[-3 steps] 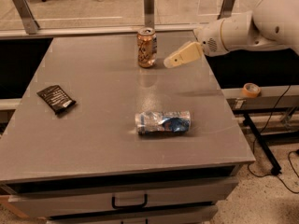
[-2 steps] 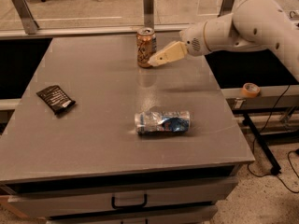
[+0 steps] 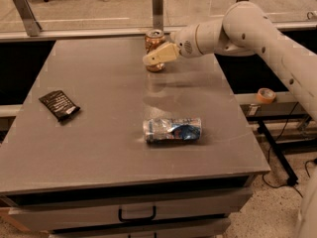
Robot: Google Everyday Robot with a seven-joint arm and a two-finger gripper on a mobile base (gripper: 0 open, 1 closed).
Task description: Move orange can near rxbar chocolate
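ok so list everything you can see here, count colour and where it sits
orange can: one, orange-copper with a silver top, upright at the back edge of the table, right of centre
rxbar chocolate: one, dark wrapper with white print, flat near the left edge
crushed can: one, silver and blue, on its side at centre front
table: one, grey top, fills the middle of the view
drawer handle: two, black, on the drawer fronts below the top
tape roll: one, tan-orange, on a ledge right of the table
metal posts: three, grey, behind the table
arm: one, white, reaching in from the right
pincer: one, cream, at the orange can, covering its middle
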